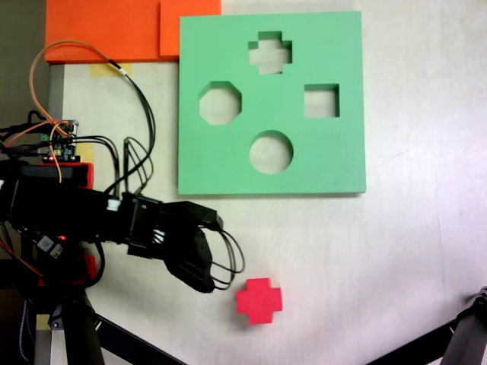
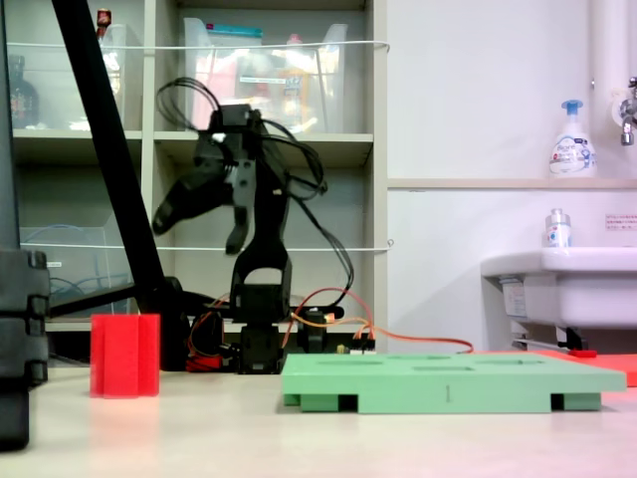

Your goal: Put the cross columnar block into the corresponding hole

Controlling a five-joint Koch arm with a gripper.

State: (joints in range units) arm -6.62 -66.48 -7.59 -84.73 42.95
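White desk holds a green board. Above it the gripper hangs open and empty. Near it, on the desk, stands the red cross block, well apart from the plus-shaped hole.

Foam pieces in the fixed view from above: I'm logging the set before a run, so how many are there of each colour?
Red: 1, the cross columnar block
Green: 1, the board with four cutouts, including the plus-shaped hole
Orange: 2, overlapping sheets at the top edge
Total: 4
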